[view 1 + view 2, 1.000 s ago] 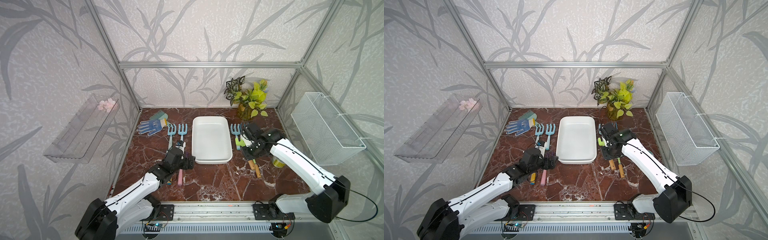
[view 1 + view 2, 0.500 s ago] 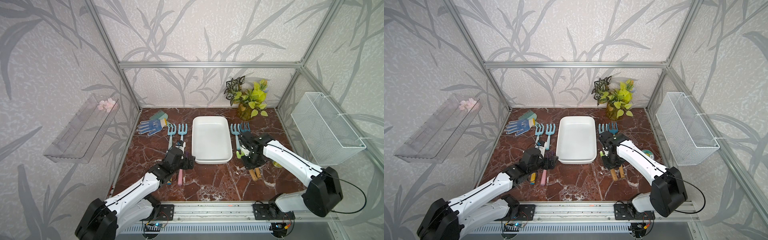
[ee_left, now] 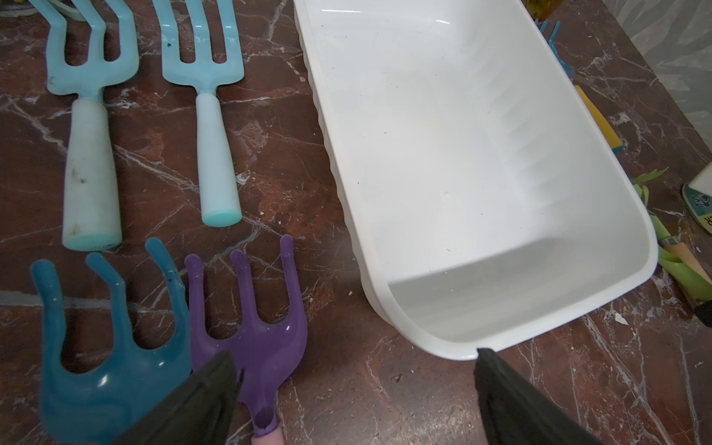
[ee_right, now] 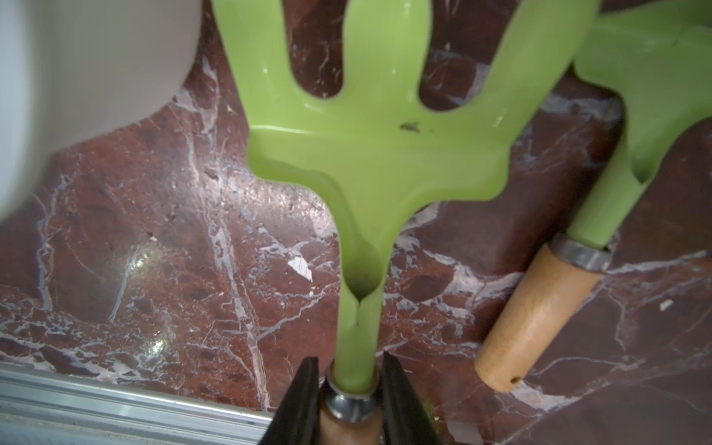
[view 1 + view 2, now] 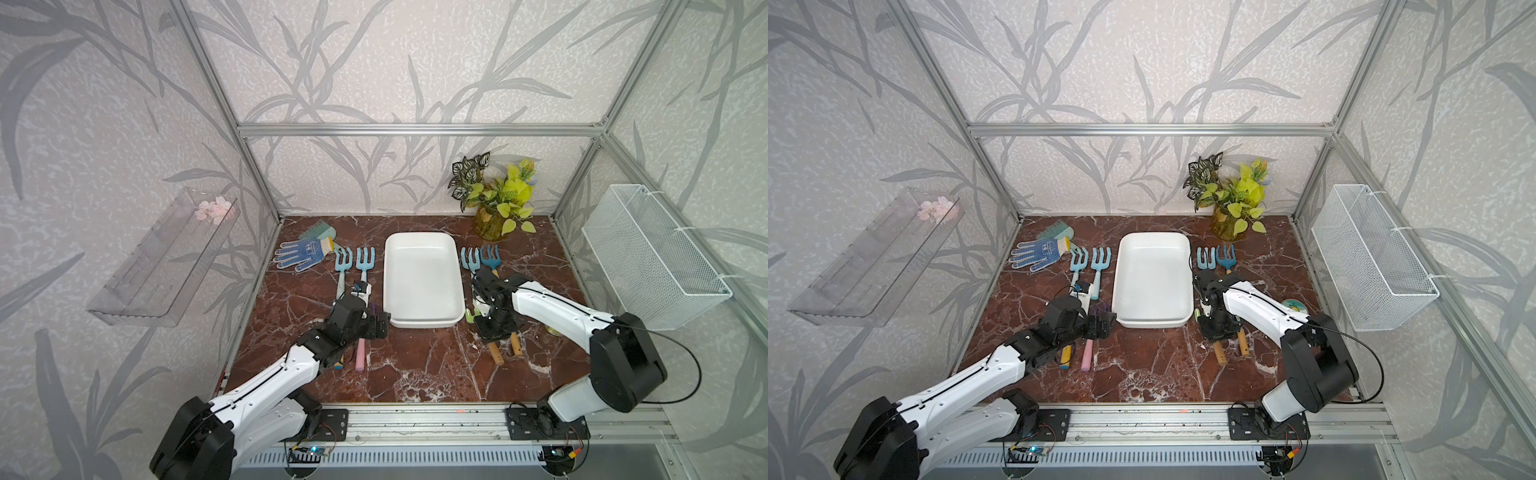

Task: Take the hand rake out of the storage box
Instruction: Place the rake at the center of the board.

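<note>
Right wrist view: right pincer (image 4: 350, 358) clamped on neck of green hand rake (image 4: 370, 154) at its metal ferrule, tines over marble surface (image 4: 154, 231), outside storage box (image 4: 77, 57), just beside its corner. Close alongside, second green rake (image 4: 655, 77). Left pincer (image 3: 354, 354) agape between purple rake (image 3: 254, 339) and box wall; teal rake (image 3: 108, 346), pale-blue forks (image 3: 210, 127) adjacent.

Nothing reads clearly. The blue work glove (image 5: 300, 253) carries a printed patch, too small to read. The round disc (image 3: 699, 200) at the right shows a partial mark, perhaps an "R".
</note>
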Available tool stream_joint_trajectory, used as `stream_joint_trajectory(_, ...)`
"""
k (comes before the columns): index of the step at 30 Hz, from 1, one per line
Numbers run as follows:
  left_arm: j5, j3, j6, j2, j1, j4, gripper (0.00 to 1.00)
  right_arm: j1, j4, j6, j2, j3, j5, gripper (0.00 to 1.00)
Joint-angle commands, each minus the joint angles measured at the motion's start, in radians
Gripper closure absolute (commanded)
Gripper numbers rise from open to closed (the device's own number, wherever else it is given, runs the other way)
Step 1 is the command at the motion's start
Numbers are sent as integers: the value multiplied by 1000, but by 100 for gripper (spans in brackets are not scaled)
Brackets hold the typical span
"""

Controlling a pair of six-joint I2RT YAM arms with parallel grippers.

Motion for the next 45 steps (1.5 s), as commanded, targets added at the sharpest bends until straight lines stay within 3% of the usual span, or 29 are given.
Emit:
stream_joint_trajectory(1,0,26,9,-12,4,2,4,-20,71,9,17,-24,-11,94)
stream_joint_trajectory(25,4,40,10,4,4,-10,4,-84,257,2,111,-86,9,94)
stream_joint_trajectory(35,1,41,11,9,4,-13,4,-92,272,7,98,-109,21,87)
stream_joint_trajectory(37,-1,41,9,10,4,-13,4,-93,272,9,88,-114,17,71)
stream_joint_trajectory(45,-69,65,-21,-17,6,-76,0,-94,209,8,-33,-106,58,28)
